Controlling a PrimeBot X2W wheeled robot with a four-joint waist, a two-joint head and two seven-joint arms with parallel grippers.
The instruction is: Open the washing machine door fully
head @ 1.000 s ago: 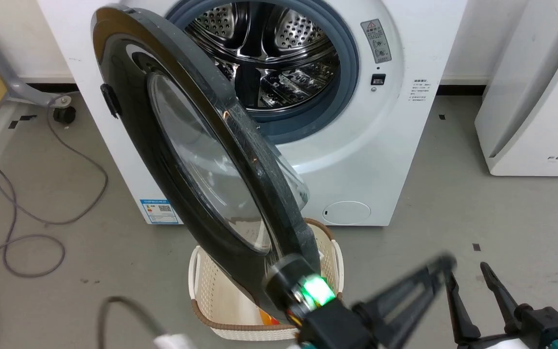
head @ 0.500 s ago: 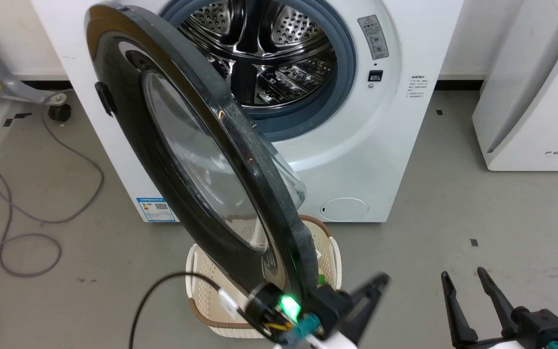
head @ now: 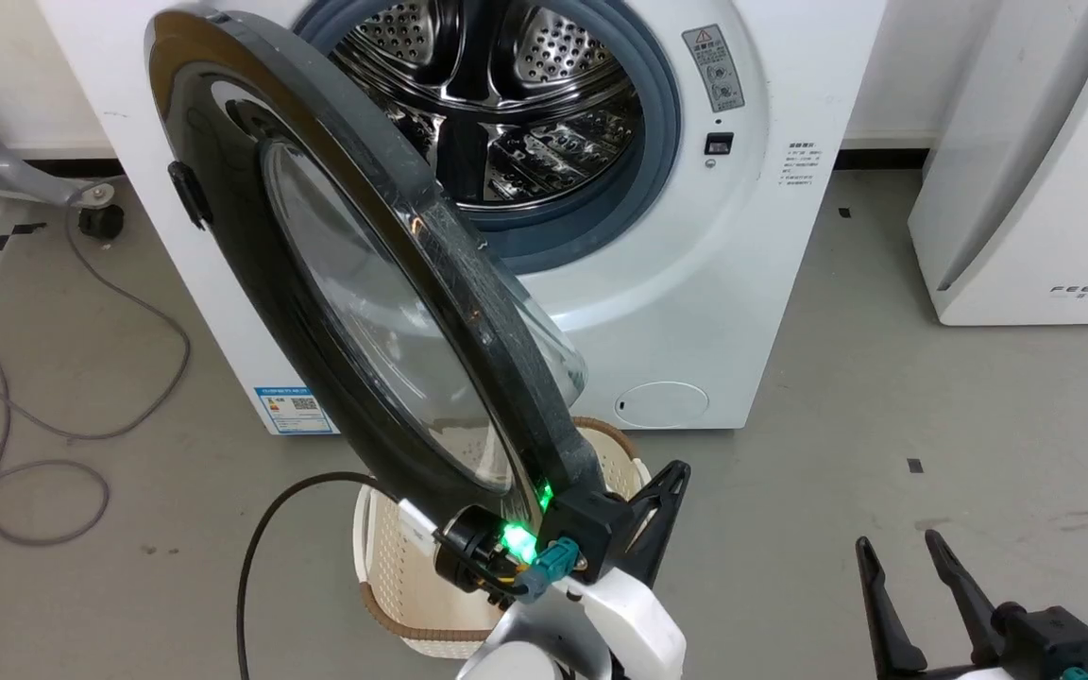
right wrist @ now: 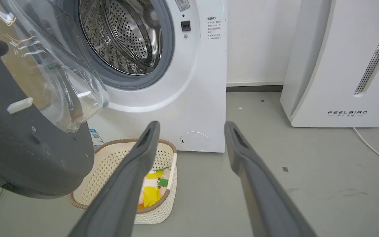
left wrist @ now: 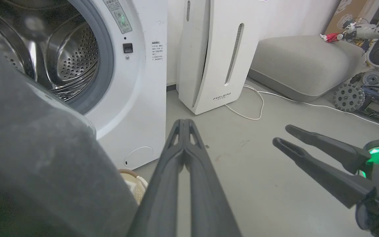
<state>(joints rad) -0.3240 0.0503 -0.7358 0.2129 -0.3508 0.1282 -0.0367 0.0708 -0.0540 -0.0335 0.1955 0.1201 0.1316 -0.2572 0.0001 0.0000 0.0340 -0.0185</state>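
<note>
The left gripper [head: 669,484] has its two fingers pressed flat together with nothing between them. It sits just beside the lower free edge of the washing machine door [head: 251,274], and I cannot tell whether it touches that rim. The right gripper [head: 895,543] stands wide and empty, well apart to the right over the floor. The door hangs part-way out from the washing machine [head: 695,283], attached at the left, with the steel drum [head: 506,113] exposed behind it. A cream basket [head: 391,567] holding yellow items sits directly beneath the door's lower edge. A grey cable [head: 187,345] loops across the floor on the left. A white FEELBIRD appliance [head: 1026,189] stands on the right.
</note>
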